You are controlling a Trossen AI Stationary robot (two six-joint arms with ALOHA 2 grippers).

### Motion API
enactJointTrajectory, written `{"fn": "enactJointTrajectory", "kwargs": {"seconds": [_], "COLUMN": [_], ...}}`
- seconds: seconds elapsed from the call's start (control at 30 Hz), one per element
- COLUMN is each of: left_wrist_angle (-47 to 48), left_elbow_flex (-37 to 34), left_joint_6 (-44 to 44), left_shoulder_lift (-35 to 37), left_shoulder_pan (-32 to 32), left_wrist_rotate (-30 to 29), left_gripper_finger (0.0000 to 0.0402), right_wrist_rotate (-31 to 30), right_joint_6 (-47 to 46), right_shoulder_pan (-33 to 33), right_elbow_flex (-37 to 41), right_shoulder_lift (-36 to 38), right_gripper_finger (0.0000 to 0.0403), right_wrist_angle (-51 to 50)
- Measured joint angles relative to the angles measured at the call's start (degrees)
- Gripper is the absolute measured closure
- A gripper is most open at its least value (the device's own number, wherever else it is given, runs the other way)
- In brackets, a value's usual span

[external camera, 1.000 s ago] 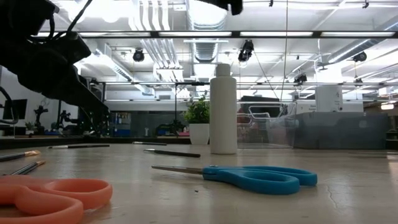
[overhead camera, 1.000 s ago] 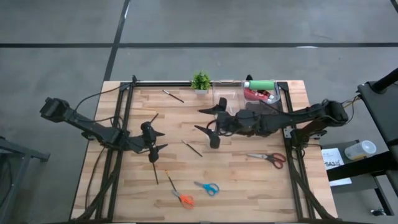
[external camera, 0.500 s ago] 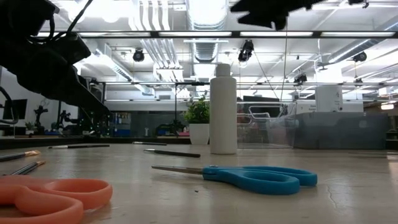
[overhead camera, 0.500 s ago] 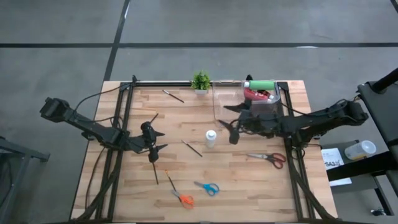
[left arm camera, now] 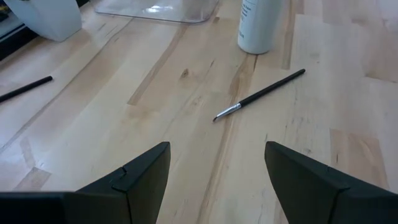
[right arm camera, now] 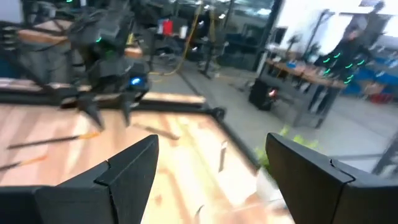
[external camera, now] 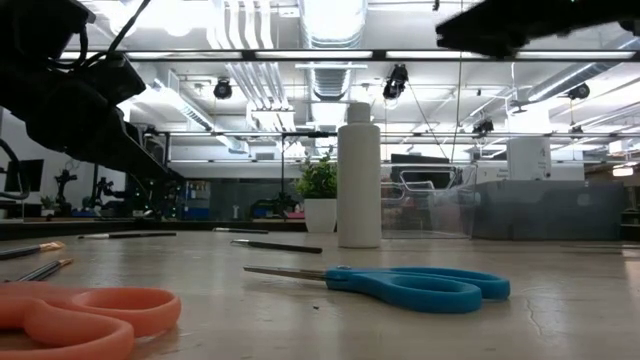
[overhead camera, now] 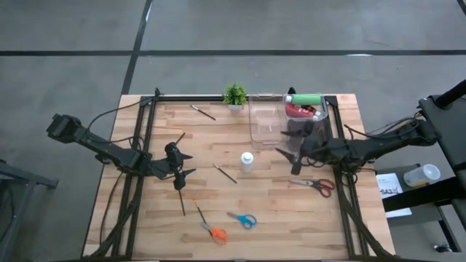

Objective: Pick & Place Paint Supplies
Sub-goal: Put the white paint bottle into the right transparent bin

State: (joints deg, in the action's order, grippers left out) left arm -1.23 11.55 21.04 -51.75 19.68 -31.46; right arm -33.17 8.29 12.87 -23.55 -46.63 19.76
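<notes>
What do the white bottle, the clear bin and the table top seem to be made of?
White bottle: likely matte opaque plastic, with an even white surface. Clear bin: probably glossy transparent plastic; the wood shows through it. Table top: pale wood in joined strips, with visible grain and seams.

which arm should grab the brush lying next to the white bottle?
Left, probably. The left gripper hangs open beside the brush, which lies in plain sight ahead of its fingers in the left wrist view. The right gripper, also open, sits beyond the white bottle, near the clear bin.
</notes>
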Motion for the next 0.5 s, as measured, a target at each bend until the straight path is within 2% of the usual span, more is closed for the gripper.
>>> {"fn": "enactJointTrajectory", "kwargs": {"seconds": [0.1,0.17,0.37,0.43,0.5], "left_wrist_angle": [0.0,0.0,0.0,0.0,0.0], "left_elbow_flex": [0.0,0.0,0.0,0.0,0.0], "left_joint_6": [0.0,0.0,0.0,0.0,0.0], "left_shoulder_lift": [0.0,0.0,0.0,0.0,0.0], "left_shoulder_pan": [0.0,0.0,0.0,0.0,0.0], "left_wrist_rotate": [0.0,0.0,0.0,0.0,0.0], "left_gripper_finger": [0.0135,0.0135,0.0135,0.0135,0.0135], "right_wrist_rotate": [0.3,2.6,22.5,25.6,25.7], "right_joint_6": [-6.0,-10.0,-14.3,-13.9,-15.8], "right_shoulder_pan": [0.7,0.8,0.8,0.8,0.8], "right_elbow_flex": [2.7,4.3,8.3,9.6,10.9], "right_shoulder_lift": [0.2,0.1,0.1,0.1,0.1], "right_gripper_finger": [0.0108,0.0108,0.0108,0.0108,0.0108], "right_wrist_angle": [0.2,0.1,0.3,0.2,0.5]}}
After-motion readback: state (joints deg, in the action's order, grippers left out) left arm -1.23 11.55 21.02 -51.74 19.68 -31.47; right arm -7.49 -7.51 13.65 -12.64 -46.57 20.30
